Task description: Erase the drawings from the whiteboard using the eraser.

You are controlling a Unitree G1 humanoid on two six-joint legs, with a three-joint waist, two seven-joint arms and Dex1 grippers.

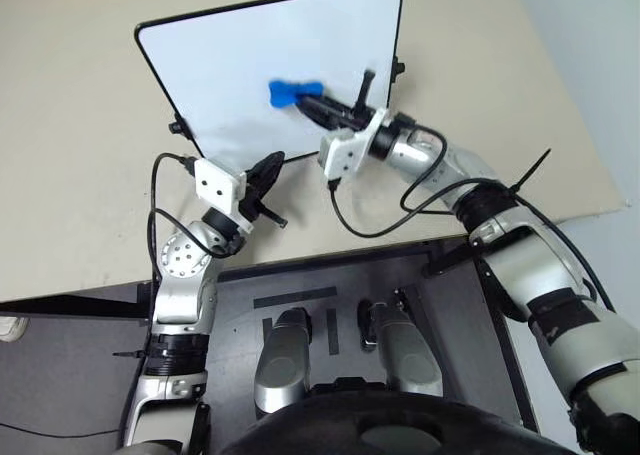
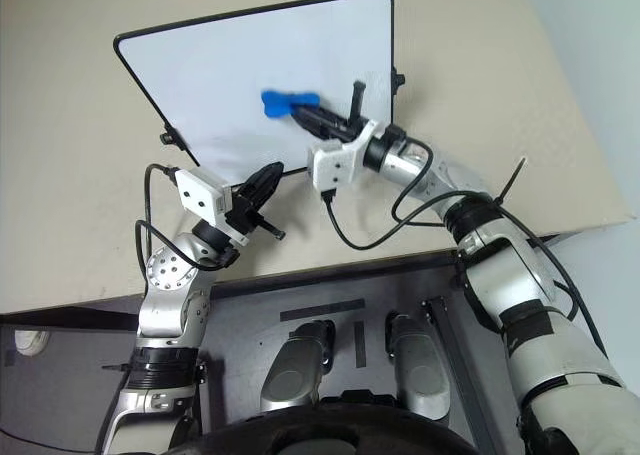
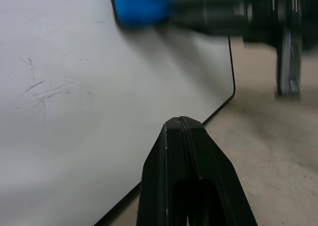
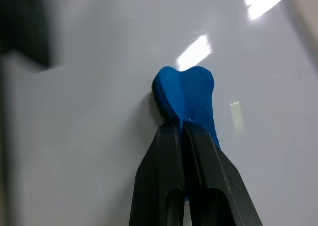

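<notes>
- Eraser [image 1: 283, 93] — small, bright blue, bone-shaped with a rounded, notched lobe; it is lying flat against the whiteboard [image 1: 230, 65], right of the board's centre.
- Right gripper [image 4: 183, 125] — its two black fingers are clamping together on the eraser's near end, reaching in from the board's right edge.
- Whiteboard — large white rectangle with a thin black frame, rounded corners and small black side knobs; it is resting on a beige table [image 1: 80, 195]. Faint grey scuffs are showing on its surface in the left wrist view; no coloured strokes can be made out.
- Left gripper [image 3: 181, 120] — fingers are pressing together on nothing, hovering just beside the board's near edge.
</notes>
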